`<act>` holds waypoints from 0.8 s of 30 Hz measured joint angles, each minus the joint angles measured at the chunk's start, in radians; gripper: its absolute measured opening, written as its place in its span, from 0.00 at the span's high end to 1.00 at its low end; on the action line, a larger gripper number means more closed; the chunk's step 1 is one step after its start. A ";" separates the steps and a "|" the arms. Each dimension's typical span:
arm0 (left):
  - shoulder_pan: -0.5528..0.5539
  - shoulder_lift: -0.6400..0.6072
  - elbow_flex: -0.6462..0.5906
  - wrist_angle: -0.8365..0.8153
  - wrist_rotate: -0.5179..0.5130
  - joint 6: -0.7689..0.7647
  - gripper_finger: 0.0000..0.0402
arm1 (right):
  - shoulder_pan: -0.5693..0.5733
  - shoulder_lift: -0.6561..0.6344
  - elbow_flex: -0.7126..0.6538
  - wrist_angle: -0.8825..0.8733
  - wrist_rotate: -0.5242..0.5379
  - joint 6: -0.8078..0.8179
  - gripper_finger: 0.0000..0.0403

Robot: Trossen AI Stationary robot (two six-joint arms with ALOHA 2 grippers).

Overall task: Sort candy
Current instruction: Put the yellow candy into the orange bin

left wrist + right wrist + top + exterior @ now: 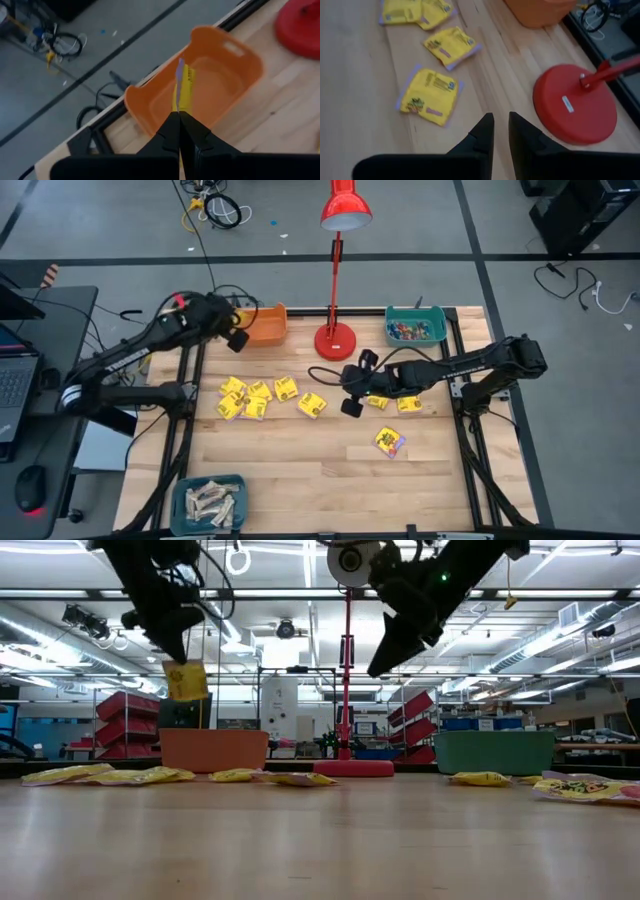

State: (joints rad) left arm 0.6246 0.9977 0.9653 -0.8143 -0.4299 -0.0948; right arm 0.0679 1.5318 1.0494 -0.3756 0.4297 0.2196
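So the left gripper (179, 131) is pinching one yellow candy packet (182, 90) by its edge, fingers pressed tight on it, and it's hanging in the air right over the orange bin (266, 325), which sits just left of the red lamp base (335, 340). From table level you can see that packet (186, 680) dangling above the bin's rim, not touching it. The right gripper (352, 390) is just in front of the lamp base, up off the table, fingers (481, 131) nearly together with a thin gap and nothing between them. The loose yellow packets (250, 398) are scattered on the wood in front of and to the left of the lamp base, in a cluster, with one (311, 405) closer to the right gripper. A couple more (409, 403) lie to the right of the lamp base under the right arm, and one with a red and blue bit (390, 442) sits further toward the front. The teal bin (416, 327) right of the lamp base has small colourful pieces in it, and another teal bin (210, 502) way out at the front left corner holds pale beige bars.
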 joint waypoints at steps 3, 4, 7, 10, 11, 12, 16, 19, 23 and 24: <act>0.062 0.045 0.000 0.000 0.018 0.012 1.00 | -0.006 0.000 -0.018 0.000 0.000 0.019 0.89; 0.080 0.061 0.000 0.001 0.032 0.015 1.00 | -0.007 0.000 -0.023 0.000 0.000 0.024 0.89; 0.125 0.112 0.000 0.007 0.057 0.030 1.00 | -0.008 0.000 -0.034 0.005 0.000 0.025 0.89; 0.161 0.156 0.000 0.019 0.083 0.036 1.00 | -0.008 0.000 -0.042 0.032 0.000 0.025 0.89; 0.172 0.168 0.000 0.020 0.086 0.036 1.00 | -0.008 0.000 -0.047 0.040 0.000 0.024 0.89; 0.181 0.179 0.000 0.024 0.090 0.036 1.00 | -0.008 0.000 -0.051 0.047 0.000 0.024 0.89; 0.199 0.209 0.000 0.048 0.096 0.036 1.00 | -0.008 0.000 -0.069 0.069 0.000 0.024 0.89; 0.202 0.223 0.000 0.066 0.099 0.035 1.00 | -0.008 0.000 -0.080 0.072 0.000 0.033 0.89; 0.202 0.243 0.000 0.066 0.102 0.035 1.00 | -0.008 0.000 -0.083 0.073 0.000 0.040 0.89; 0.202 0.249 0.000 0.066 0.102 0.036 1.00 | -0.008 0.000 -0.083 0.076 0.000 0.040 0.89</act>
State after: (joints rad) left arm 0.8268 1.2470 0.9649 -0.7486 -0.3283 -0.0593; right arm 0.0601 1.5318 0.9665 -0.2998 0.4294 0.2592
